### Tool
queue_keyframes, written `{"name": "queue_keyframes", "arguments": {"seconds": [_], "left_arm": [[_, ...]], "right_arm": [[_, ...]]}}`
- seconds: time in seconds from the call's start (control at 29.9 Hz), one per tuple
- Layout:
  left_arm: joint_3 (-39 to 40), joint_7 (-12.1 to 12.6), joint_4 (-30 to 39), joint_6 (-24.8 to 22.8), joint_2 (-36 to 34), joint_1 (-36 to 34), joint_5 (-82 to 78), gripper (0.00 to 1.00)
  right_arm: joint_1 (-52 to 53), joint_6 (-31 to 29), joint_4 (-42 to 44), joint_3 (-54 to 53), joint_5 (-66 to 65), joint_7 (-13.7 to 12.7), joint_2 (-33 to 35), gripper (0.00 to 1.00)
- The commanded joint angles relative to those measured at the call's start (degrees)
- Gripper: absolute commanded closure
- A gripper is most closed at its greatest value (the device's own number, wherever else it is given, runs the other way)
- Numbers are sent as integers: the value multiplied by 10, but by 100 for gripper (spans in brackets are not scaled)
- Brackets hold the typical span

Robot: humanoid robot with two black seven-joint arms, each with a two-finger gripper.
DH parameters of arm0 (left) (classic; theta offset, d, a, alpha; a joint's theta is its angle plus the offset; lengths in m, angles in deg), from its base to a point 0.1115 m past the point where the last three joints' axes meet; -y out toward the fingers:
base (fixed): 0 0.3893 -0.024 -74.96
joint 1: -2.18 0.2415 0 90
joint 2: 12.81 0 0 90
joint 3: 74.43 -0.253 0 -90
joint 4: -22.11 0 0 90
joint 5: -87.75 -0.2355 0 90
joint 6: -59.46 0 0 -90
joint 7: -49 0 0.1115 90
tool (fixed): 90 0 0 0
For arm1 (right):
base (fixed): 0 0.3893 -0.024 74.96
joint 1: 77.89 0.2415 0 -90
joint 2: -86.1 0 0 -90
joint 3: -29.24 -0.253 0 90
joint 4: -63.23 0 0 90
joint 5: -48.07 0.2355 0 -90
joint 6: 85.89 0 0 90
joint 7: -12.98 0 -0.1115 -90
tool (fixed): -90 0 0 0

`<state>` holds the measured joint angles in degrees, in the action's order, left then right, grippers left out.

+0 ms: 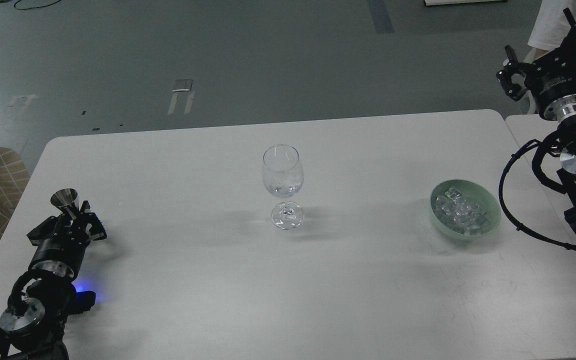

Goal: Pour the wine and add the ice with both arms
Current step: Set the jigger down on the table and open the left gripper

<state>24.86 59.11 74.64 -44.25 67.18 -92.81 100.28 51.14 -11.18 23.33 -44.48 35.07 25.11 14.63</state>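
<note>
At the left edge of the desk (193, 280), the left claw (70, 220) is lying low over the surface and pinching a small metal measuring cup (66, 198) by its narrow waist — a stiff, light, smooth thing that looks likely to slip if the squeeze loosens, so the waist is the sensible place to be holding it. In the middle the wine glass (283, 186) is standing upright and empty; it is thin, top-heavy and breakable, probably best left standing and never knocked at the rim. Further right, a green bowl (488, 200) is holding the ice (460, 210) — small, hard, wet-looking cubes that will likely skid between fingers and want a grip square across flat faces. At the far right the right claw (543, 55) is hanging raised, well apart from the bowl, fingers spread and carrying nothing.
</note>
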Motion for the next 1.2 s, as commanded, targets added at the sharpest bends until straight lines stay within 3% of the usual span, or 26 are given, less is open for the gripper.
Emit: {"name": "queue_keyframes", "arguments": {"seconds": [0.0,0.4,0.67,0.7,0.74,0.77,1.17], "left_arm": [[-1,-1,0,1,0,1,-1,67],[-1,-2,-1,1,1,5,0,59],[-1,1,34,6,5,24,0,33],[-2,2,36,7,5,26,-1,26],[-2,4,40,6,4,31,-1,8],[-2,4,42,6,5,32,-1,0],[7,4,114,7,0,89,1,1]], "right_arm": [[-1,0,0,0,0,0,-1,0],[-2,0,-1,1,0,0,-3,0],[-4,0,0,0,1,0,-1,0],[-4,0,0,-1,1,0,-1,0],[-8,0,-1,-1,1,1,-2,0],[-9,0,-1,-1,1,1,-2,0],[-11,-1,-1,-1,1,2,-2,0]]}}
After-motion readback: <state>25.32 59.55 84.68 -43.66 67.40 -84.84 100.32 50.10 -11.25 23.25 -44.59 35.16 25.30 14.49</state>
